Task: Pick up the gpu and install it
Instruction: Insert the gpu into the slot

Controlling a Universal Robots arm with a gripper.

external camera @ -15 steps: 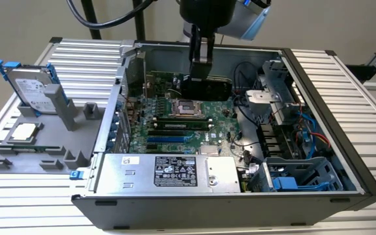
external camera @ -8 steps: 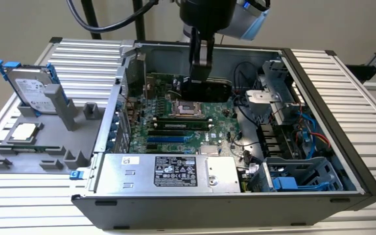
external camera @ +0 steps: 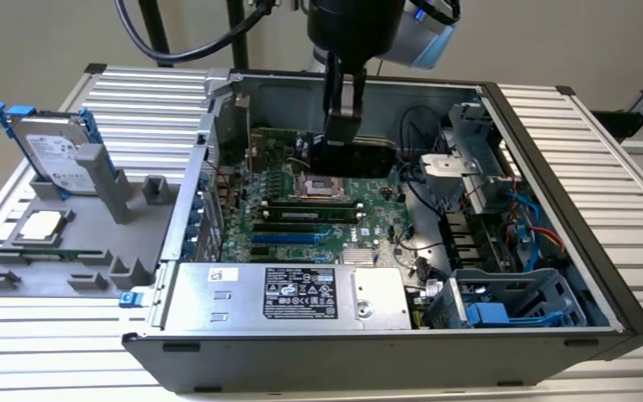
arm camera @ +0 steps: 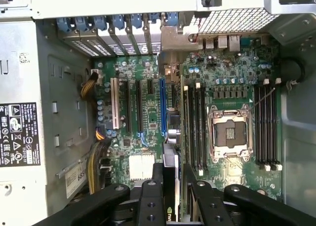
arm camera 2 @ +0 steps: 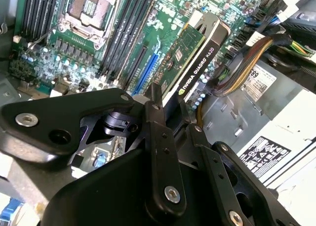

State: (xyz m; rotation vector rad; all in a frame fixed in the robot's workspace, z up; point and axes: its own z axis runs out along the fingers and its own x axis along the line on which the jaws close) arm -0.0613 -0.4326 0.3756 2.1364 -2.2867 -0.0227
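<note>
Open grey metal computer case (external camera: 355,362) lying on the ribbed aluminium table (external camera: 589,138). The black gripper (arm camera 2: 173,115) hangs inside it, its fingers (arm camera 2: 159,137) clamped on the thin green circuit-board gpu (arm camera 2: 190,53). The card is held on edge above the green motherboard (arm camera: 232,73), well clear of the long blue slot (arm camera: 162,107). Card and slot do not touch. Judged good practice: keep the card upright, its lower edge parallel to and directly over the slot, and press straight down with even force.

The arm (external camera: 355,25) hangs straight down from overhead, wrist vertical, its black claw (external camera: 344,138) pointing downward, both fingers (arm camera 2: 159,132) pinched onto the gpu (arm camera 2: 195,58), held on edge.
</note>
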